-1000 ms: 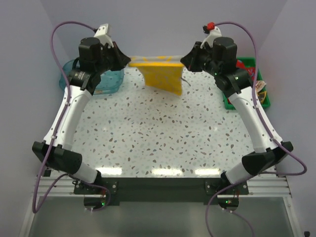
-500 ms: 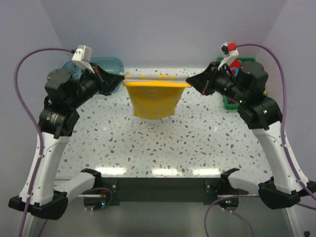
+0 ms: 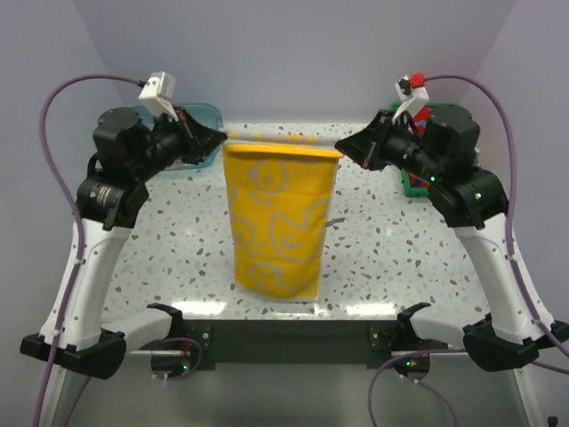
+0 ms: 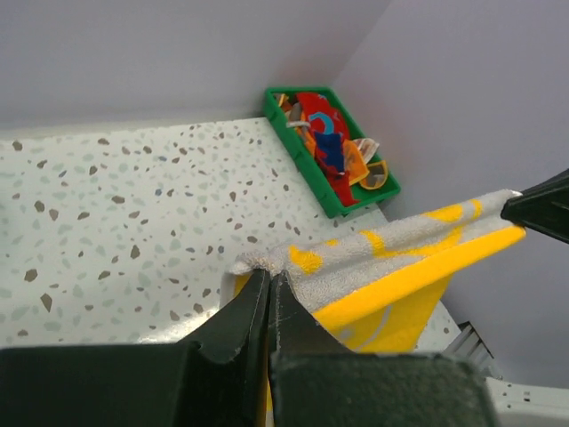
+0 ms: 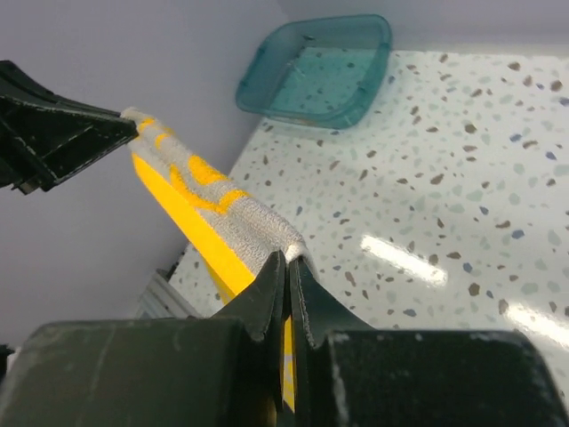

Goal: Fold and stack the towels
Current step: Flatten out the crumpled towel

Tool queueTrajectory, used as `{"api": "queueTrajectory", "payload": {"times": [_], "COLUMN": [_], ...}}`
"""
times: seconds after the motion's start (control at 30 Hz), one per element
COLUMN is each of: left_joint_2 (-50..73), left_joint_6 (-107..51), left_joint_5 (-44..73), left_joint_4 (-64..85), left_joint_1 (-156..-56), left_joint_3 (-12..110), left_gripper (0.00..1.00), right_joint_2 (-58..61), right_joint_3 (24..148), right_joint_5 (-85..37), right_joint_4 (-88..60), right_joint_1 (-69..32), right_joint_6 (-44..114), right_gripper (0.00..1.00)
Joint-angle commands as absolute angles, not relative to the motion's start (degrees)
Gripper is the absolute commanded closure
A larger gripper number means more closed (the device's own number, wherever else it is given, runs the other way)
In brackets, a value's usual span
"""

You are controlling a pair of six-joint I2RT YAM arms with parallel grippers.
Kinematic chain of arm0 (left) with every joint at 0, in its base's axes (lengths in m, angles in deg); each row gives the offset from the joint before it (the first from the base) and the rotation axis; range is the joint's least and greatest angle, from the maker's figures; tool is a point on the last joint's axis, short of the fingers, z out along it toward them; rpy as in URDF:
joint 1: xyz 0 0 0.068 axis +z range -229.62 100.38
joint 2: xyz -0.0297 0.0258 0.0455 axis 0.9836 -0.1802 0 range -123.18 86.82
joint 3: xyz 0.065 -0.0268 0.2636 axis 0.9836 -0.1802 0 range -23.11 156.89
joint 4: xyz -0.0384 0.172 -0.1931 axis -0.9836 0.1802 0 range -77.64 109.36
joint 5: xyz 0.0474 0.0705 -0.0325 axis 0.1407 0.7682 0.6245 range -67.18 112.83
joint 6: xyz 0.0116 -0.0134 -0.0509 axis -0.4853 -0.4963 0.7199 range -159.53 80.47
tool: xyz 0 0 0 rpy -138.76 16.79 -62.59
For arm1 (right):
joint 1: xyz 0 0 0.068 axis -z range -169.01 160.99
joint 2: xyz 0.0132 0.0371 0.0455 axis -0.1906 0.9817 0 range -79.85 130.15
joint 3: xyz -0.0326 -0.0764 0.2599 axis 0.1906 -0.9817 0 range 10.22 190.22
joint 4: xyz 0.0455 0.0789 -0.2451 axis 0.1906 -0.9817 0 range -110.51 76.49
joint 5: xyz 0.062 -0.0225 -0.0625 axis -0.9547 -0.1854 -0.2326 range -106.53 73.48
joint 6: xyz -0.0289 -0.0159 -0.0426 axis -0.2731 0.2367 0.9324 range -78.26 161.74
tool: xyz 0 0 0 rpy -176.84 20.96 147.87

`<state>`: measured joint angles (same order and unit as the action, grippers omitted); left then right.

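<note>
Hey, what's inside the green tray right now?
A jumble of towels in red, orange and blue fills the green tray. Whatever lies beneath the top layers, and the tray's floor, is covered.

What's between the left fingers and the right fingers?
The yellow duck towel. The left fingers and right fingers each pinch a top corner, so it stretches across and hangs down. The top view shows it best.
</note>
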<state>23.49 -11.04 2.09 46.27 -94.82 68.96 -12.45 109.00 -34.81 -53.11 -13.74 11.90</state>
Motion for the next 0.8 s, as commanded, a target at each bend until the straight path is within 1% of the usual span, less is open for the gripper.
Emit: {"api": "queueTrajectory", "payload": {"times": [0.0, 0.07, 0.13, 0.17, 0.27, 0.37, 0.47, 0.53, 0.63, 0.73, 0.77], "left_joint_2": [18.2, 15.2, 9.3, 7.0, -4.7, -12.5, -17.5, -18.7, -18.3, -15.1, -12.8], "left_joint_6": [-12.3, -12.5, -13.5, -13.7, -14.8, -15.5, -15.6, -15.6, -15.4, -14.6, -14.4], "left_joint_5": [13.2, 14.5, 15.2, 15.2, 15.0, 14.6, 12.8, 11.7, 10.4, 7.8, 7.1], "left_joint_4": [44.5, 42.1, 38.7, 37.7, 34.9, 34.6, 35.3, 35.9, 37.1, 37.8, 38.4], "left_joint_1": [-93.1, -93.1, -92.9, -92.9, -92.8, -92.5, -92.5, -92.5, -92.5, -92.5, -92.5], "left_joint_3": [63.6, 62.2, 62.2, 62.8, 67.2, 72.1, 75.1, 75.2, 71.9, 65.6, 61.8], "left_gripper": [1.0, 1.0, 1.0, 1.0, 1.0, 1.0, 1.0, 1.0, 1.0, 1.0, 1.0], "right_joint_2": [-9.2, -5.0, -1.9, 2.1, 10.1, 17.2, 21.0, 21.7, 20.8, 18.2, 17.2], "right_joint_3": [104.5, 101.9, 100.9, 101.3, 104.8, 108.6, 110.3, 109.4, 105.9, 100.2, 98.2], "right_joint_5": [-23.9, -22.7, -21.7, -21.6, -21.6, -22.8, -23.7, -24.8, -27.0, -28.8, -30.0], "right_joint_4": [-51.1, -47.2, -44.5, -42.5, -41.2, -40.9, -41.7, -41.9, -42.9, -44.7, -45.1], "right_joint_1": [-12.0, -11.9, -11.8, -11.3, -9.9, -8.7, -7.6, -6.9, -6.8, -6.8, -6.8], "right_joint_6": [12.1, 12.6, 12.9, 13.3, 14.0, 14.8, 15.3, 15.1, 15.1, 14.0, 13.4], "right_gripper": [1.0, 1.0, 1.0, 1.0, 1.0, 1.0, 1.0, 1.0, 1.0, 1.0, 1.0]}}
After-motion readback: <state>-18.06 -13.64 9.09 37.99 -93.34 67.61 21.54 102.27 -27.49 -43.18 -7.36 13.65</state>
